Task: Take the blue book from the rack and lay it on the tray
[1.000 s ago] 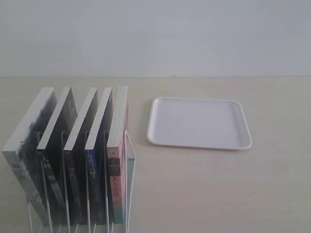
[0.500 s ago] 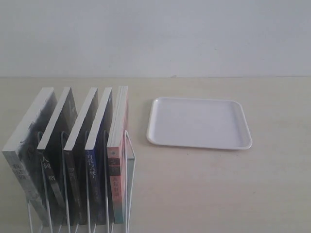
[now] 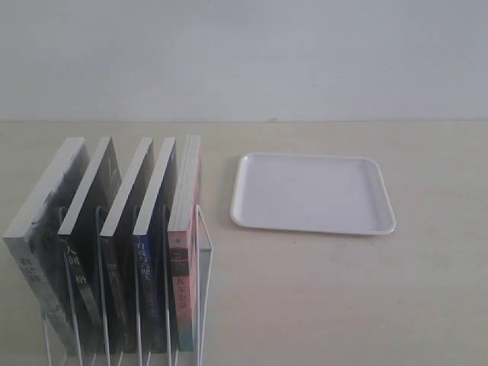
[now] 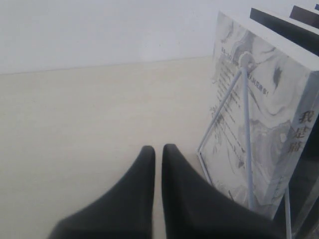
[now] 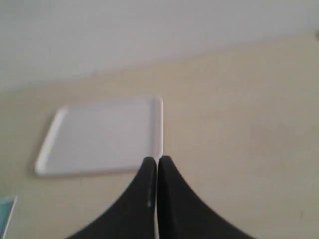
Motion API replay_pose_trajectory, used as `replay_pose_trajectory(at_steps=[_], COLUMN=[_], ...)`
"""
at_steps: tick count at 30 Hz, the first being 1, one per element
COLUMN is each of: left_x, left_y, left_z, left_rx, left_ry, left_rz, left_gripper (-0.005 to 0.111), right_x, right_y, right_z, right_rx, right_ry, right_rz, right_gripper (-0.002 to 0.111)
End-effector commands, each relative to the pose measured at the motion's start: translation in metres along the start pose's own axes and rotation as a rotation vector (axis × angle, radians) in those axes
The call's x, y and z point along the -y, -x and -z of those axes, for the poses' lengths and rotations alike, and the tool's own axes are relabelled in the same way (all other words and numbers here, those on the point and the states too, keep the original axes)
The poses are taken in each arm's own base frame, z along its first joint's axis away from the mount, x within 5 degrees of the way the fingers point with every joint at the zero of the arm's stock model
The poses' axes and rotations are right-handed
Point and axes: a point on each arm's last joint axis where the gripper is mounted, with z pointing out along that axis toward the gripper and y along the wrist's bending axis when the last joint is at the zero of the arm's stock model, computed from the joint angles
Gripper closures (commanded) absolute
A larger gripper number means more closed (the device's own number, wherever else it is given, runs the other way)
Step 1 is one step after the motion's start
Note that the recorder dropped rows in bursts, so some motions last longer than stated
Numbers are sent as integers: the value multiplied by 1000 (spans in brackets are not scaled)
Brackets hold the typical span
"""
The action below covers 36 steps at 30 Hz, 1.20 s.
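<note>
The blue book [image 3: 145, 263] stands in the white wire rack [image 3: 204, 252], fourth from the left, its dark blue spine facing the camera. To the right the white tray [image 3: 313, 192] lies flat with nothing on it. Neither gripper shows in the exterior view. In the left wrist view my left gripper [image 4: 158, 149] is shut and holds nothing, low over the table beside the rack's end loop [image 4: 245, 129]. My right gripper [image 5: 157, 160] is shut too, holds nothing and moves fast, high over the table.
A marbled grey book [image 3: 46, 221] fills the rack's left end and faces the left gripper [image 4: 269, 99]. Two black-covered books [image 3: 91, 206] stand beside it. A pink-spined book [image 3: 183, 274] stands right of the blue one. Bare beige table lies around the tray.
</note>
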Motion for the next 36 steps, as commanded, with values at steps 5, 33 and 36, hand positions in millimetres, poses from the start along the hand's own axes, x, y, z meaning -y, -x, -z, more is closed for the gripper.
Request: replay_pose_trajectory(at_steps=[5, 33, 36], left_x=[0, 0, 0], left_y=[-1, -1, -1], left_z=[0, 0, 0], left_rx=[-1, -1, -1], left_ry=[3, 3, 3], left_rz=[7, 7, 7], left_gripper=[102, 102, 102], right_x=[-6, -151, -177], right_y=[-16, -18, -1], right_z=[-33, -56, -61], right_rx=[-381, -571, -572], right_ry=[24, 479, 432], right_rz=[-29, 413, 444], right_gripper=[108, 108, 108])
